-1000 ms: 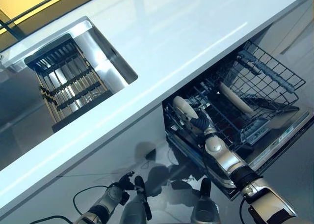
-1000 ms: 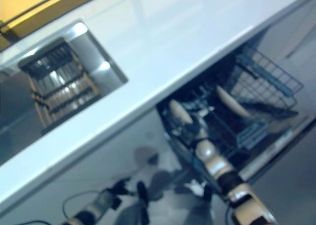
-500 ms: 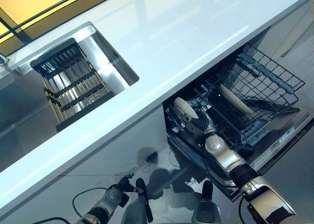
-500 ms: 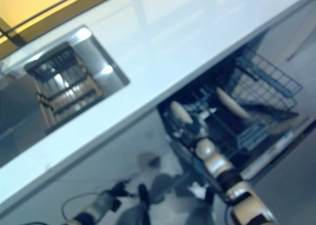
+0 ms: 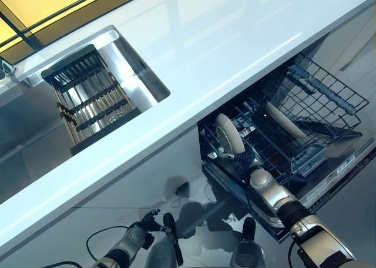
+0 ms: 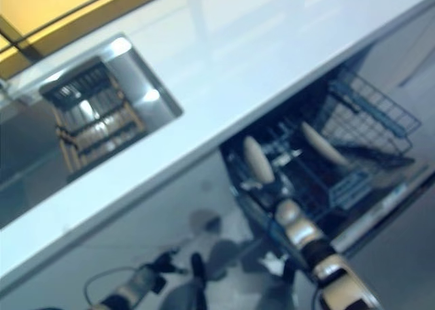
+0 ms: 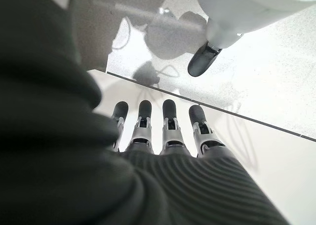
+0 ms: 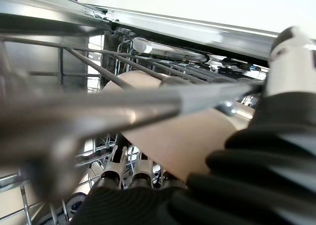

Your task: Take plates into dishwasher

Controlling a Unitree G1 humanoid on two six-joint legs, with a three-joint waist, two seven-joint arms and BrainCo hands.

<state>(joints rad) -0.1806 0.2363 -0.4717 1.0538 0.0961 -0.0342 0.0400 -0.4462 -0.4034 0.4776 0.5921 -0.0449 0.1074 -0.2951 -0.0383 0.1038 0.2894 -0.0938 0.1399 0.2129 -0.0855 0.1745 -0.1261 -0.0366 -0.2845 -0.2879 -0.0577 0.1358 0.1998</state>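
A beige plate stands on edge in the front left part of the pulled-out dishwasher rack. My right hand is just below it, reaching in among the wires. In the right wrist view the plate lies over my opening fingers, and a rack wire crosses in front. A second beige plate stands further right in the same rack. My left hand hangs low near the floor, its fingers straight and holding nothing.
The white counter runs across above the dishwasher. A steel sink at the left holds a dark slatted drying rack. The open dishwasher door juts out at the lower right.
The plate has tipped more upright, showing more of its face. My right hand has drawn back a little lower under it. The view has shifted slightly; the left hand stays put.
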